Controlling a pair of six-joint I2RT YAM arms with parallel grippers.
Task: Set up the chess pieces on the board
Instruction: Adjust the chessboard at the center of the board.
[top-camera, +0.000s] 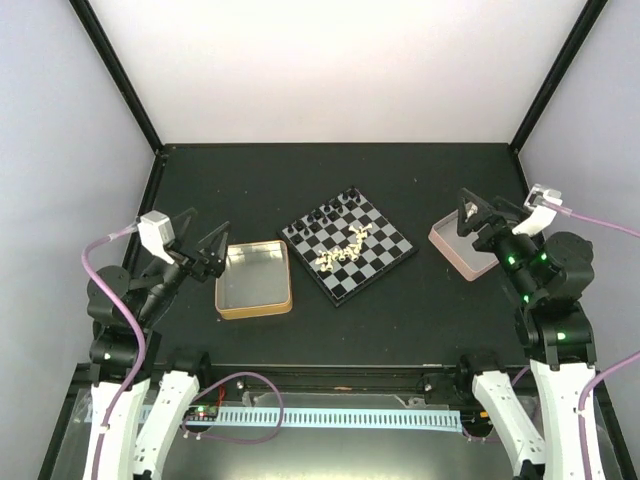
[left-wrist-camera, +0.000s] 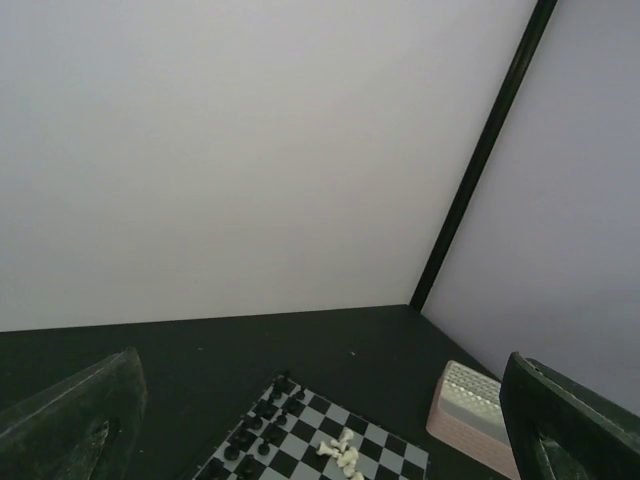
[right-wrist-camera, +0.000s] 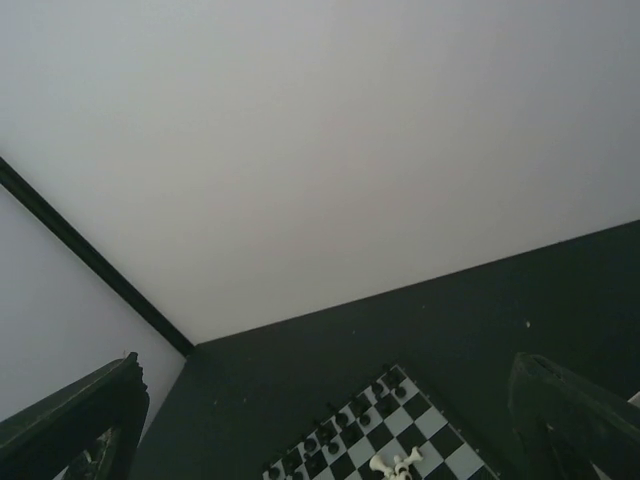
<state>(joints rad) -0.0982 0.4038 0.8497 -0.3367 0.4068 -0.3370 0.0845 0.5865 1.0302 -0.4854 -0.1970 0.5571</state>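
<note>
The checkered board (top-camera: 390, 243) lies at the table's middle, turned like a diamond. Black chess pieces (top-camera: 331, 213) stand in rows along its far-left edge. Cream chess pieces (top-camera: 343, 252) lie in a loose heap near its centre. My left gripper (top-camera: 213, 250) is open and empty, raised left of the board. My right gripper (top-camera: 468, 220) is open and empty, raised to the right. The left wrist view shows the board (left-wrist-camera: 300, 463), black pieces (left-wrist-camera: 252, 432) and cream heap (left-wrist-camera: 343, 457) between my fingers (left-wrist-camera: 75, 420). The right wrist view shows the board (right-wrist-camera: 440, 455), black pieces (right-wrist-camera: 352, 430) and cream pieces (right-wrist-camera: 395, 465).
A gold-rimmed tin tray (top-camera: 222, 298) sits left of the board, just beside my left gripper. A pink-sided tray (top-camera: 447, 246) sits right of the board, under my right gripper; it also shows in the left wrist view (left-wrist-camera: 470, 410). White walls and black posts enclose the table.
</note>
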